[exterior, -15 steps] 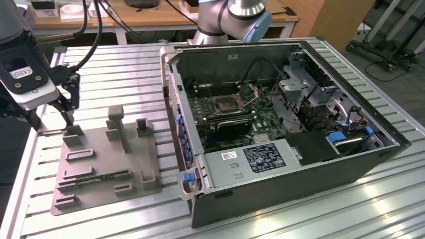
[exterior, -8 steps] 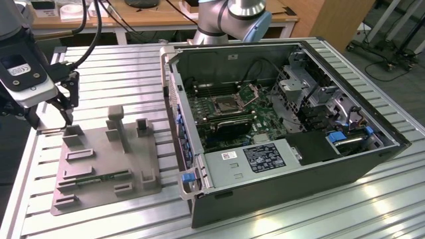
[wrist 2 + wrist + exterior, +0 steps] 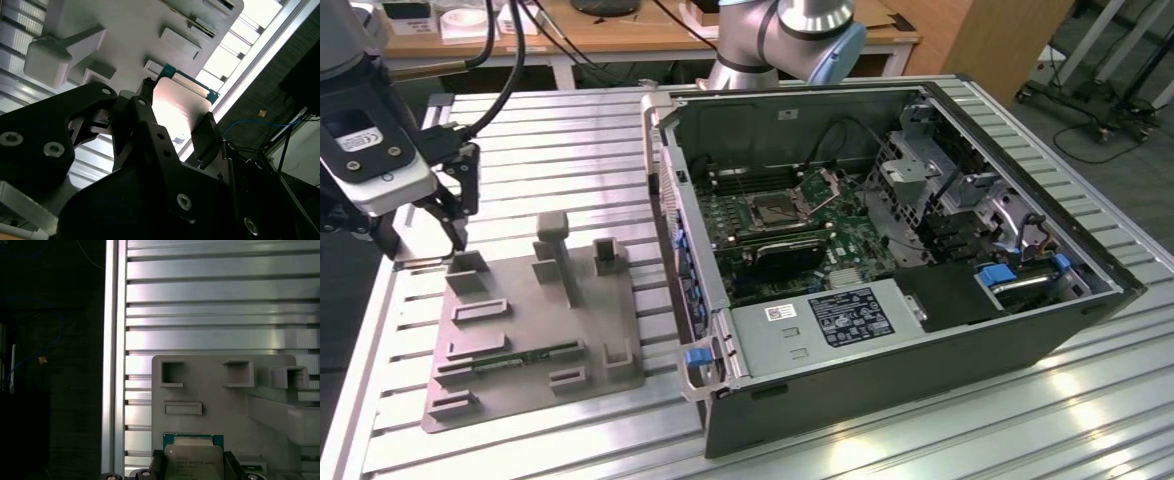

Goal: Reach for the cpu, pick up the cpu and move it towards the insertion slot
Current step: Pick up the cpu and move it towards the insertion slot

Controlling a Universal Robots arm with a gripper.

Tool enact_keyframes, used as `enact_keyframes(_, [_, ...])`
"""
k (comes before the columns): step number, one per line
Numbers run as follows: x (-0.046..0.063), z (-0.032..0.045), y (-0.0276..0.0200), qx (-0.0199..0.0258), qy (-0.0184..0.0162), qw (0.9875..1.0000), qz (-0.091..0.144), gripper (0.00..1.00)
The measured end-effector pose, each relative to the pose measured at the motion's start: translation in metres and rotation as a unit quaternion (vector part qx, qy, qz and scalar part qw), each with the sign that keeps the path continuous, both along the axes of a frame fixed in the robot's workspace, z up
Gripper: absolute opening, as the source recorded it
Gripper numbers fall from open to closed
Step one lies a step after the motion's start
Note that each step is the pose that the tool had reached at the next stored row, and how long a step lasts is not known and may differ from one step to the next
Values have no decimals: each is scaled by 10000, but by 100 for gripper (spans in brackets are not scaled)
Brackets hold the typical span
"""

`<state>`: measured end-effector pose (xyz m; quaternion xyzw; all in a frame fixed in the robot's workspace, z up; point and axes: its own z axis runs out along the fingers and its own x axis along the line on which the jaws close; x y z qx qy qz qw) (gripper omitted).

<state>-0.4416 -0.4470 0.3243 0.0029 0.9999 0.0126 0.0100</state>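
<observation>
While it's over the grey tray (image 3: 210,385) on the counter (image 3: 215,315), the hand (image 3: 177,105) is clamped onto the cpu's (image 3: 192,465) sides.

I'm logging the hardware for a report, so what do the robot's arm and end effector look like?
The arm is silver-grey with pale blue joint caps. Near its wrist sits a white-and-grey block bearing a label, with black cables running to it. The end effector is matte black, built of angular linked plates with silver screw heads.
</observation>
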Motion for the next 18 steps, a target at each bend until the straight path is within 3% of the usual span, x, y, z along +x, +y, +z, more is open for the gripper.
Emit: enact_keyframes(18, [26,33,0,0,0,10000,0,54])
